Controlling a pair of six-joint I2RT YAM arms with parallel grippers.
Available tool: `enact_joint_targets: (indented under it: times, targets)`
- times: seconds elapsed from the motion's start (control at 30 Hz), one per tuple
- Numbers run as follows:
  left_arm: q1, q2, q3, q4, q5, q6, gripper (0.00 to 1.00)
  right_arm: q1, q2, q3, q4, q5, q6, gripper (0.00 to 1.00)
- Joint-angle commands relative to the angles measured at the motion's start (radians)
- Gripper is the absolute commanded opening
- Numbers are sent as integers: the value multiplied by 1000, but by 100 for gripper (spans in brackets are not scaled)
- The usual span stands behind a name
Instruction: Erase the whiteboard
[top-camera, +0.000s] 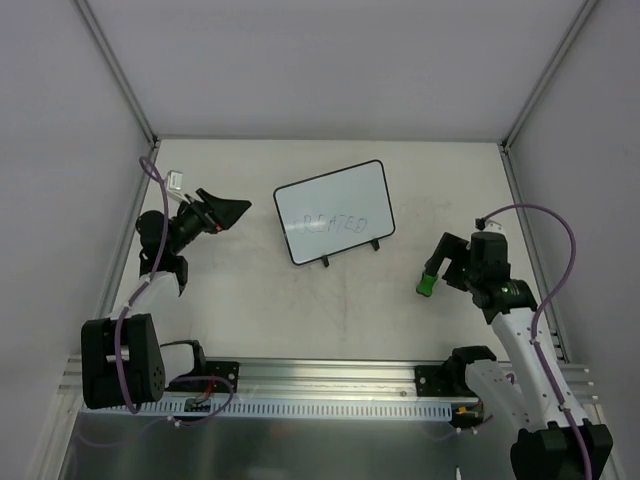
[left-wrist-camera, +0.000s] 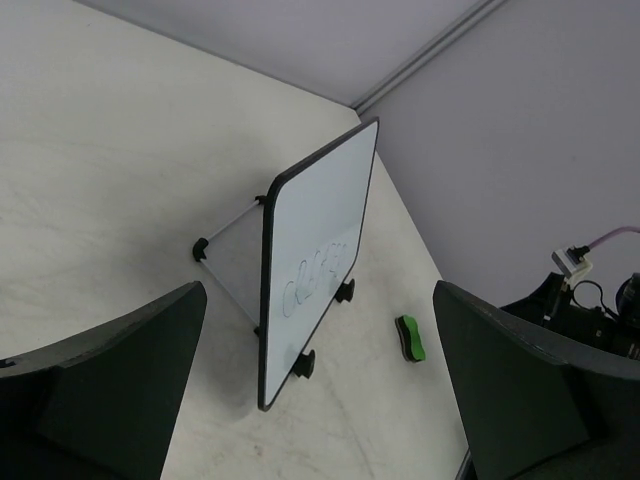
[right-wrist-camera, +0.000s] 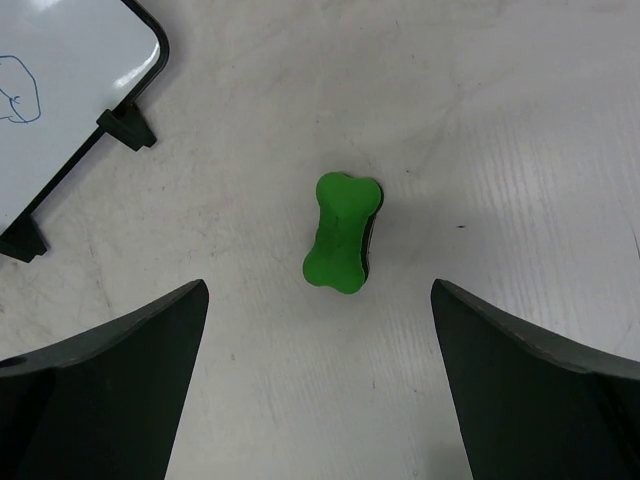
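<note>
Looking down from the top camera, the whiteboard (top-camera: 334, 212) stands mid-table, faintly written on. The left gripper (top-camera: 226, 211) sits at its nine o'clock, and the right gripper (top-camera: 438, 266) hangs over the green eraser (top-camera: 426, 284) at four o'clock. The left wrist view shows its jaws spread and empty. In the right wrist view the jaws are spread, with the eraser centred between them. Best to descend straight and pinch its narrow waist.

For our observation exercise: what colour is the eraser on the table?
Bright green; the eraser shows best in the right wrist view.
</note>
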Motion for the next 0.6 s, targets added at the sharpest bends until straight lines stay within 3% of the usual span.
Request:
enact_joint_targets:
  times: [0.0,0.2,0.4,0.57]
  targets:
    - [-3,48,2,183,63,24,99,7,44,40,-8,15,-17,99]
    - [-12,148,28,263,86,29,99,53,197,64,0,45,-7,99]
    - [-27,205,46,249,62,98,99,92,271,55,21,94,44,74]
    - [-75,271,108,257,34,123,99,119,338,72,27,137,76,72]
